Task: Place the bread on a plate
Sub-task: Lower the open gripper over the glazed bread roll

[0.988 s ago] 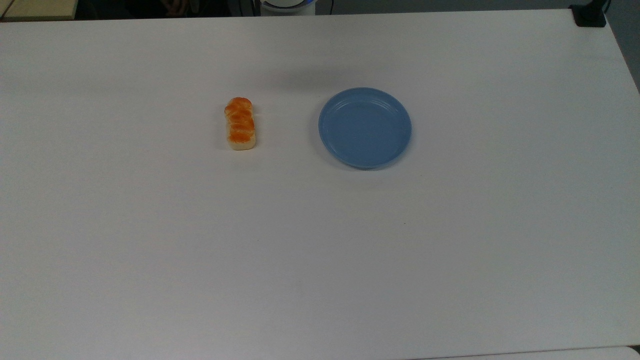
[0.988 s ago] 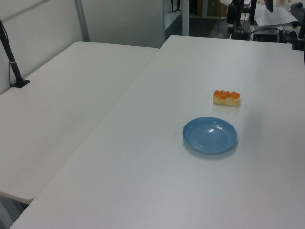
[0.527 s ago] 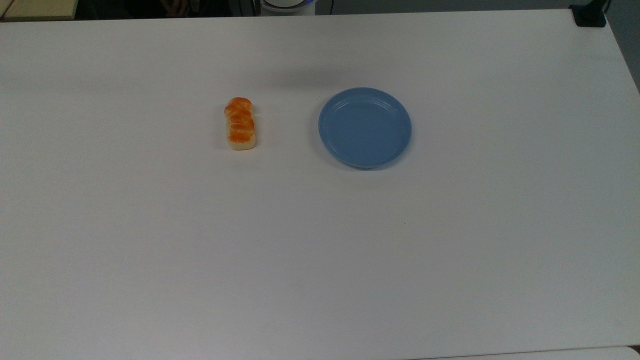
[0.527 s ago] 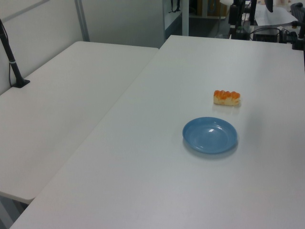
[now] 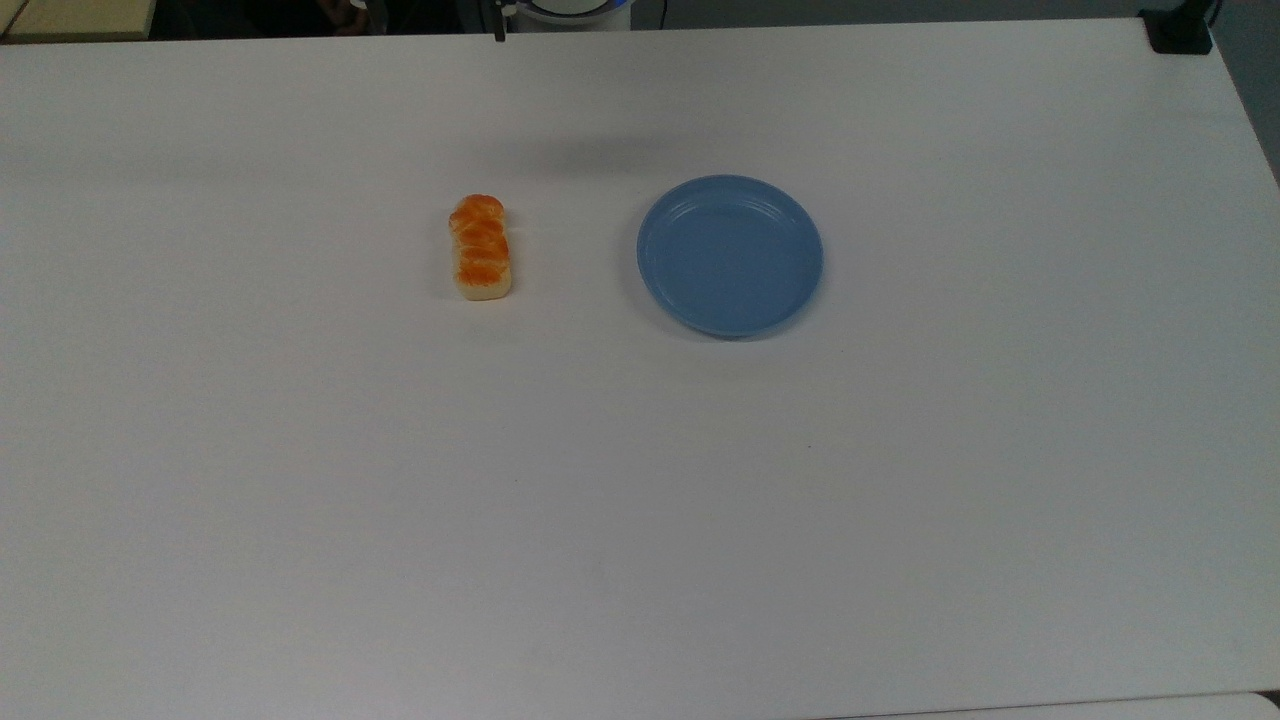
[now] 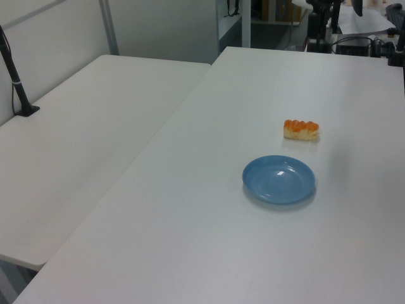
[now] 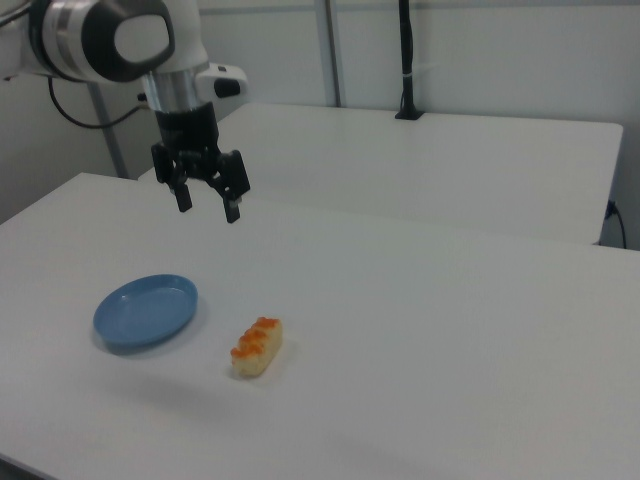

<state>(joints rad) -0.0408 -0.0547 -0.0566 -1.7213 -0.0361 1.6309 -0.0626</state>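
The bread (image 5: 482, 248), a small loaf with an orange-brown braided top, lies flat on the white table (image 5: 640, 500), to the top view's left of the plate. The round blue plate (image 5: 730, 255) has nothing on it. In the right view the bread (image 7: 256, 347) lies just right of the plate (image 7: 146, 312). There my gripper (image 7: 208, 207) hangs open, high above the table, holding nothing. The left view has the bread (image 6: 301, 130) beyond the plate (image 6: 279, 179).
A second white table (image 6: 82, 139) adjoins this one, with a black pole stand (image 6: 16, 82) on it. A black clamp (image 5: 1180, 30) sits at the top view's top right corner. Cables and dark equipment (image 6: 373, 44) lie at the left view's far end.
A dark tip of the gripper has come into the top view's top edge, and the dark arm part at the left view's top has shifted right. Bread and plate have not moved.
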